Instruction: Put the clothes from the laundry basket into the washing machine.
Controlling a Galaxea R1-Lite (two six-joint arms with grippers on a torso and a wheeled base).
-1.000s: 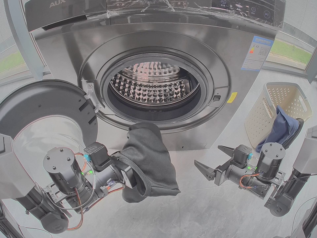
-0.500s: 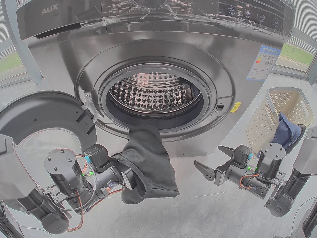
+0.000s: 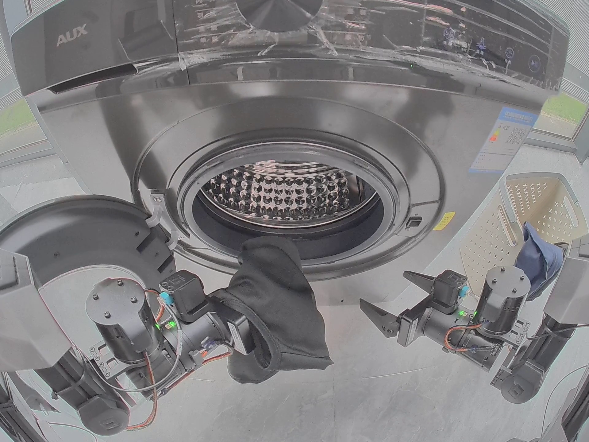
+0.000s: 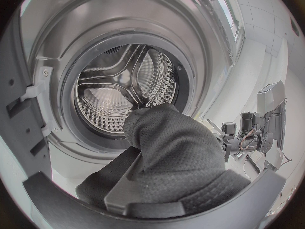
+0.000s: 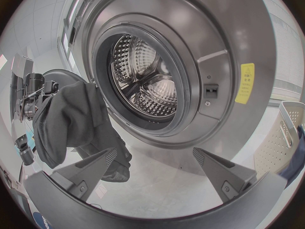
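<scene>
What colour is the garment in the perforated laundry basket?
Dark blue garment; head view shows best.

I record the washing machine (image 3: 368, 112) front as smooth satin-grey metal, its drum (image 3: 282, 188) as bright dimpled steel, with crinkled clear film (image 3: 380, 16) over the glossy top panel (image 3: 92, 38). The dark garment (image 3: 279, 302), lower centre, is matt knit cloth; the laundry basket (image 3: 491, 240) at right, matt perforated plastic.

Floor (image 3: 380, 394): pale grey, glossy slabs with faint veining and thin seams, spread across the foreground.
Left window (image 3: 17, 102): glazing at the far left edge, with a grey ledge (image 3: 27, 153) below it.
Grass (image 3: 565, 107): a green strip outside, seen through the glass at the far right.
</scene>
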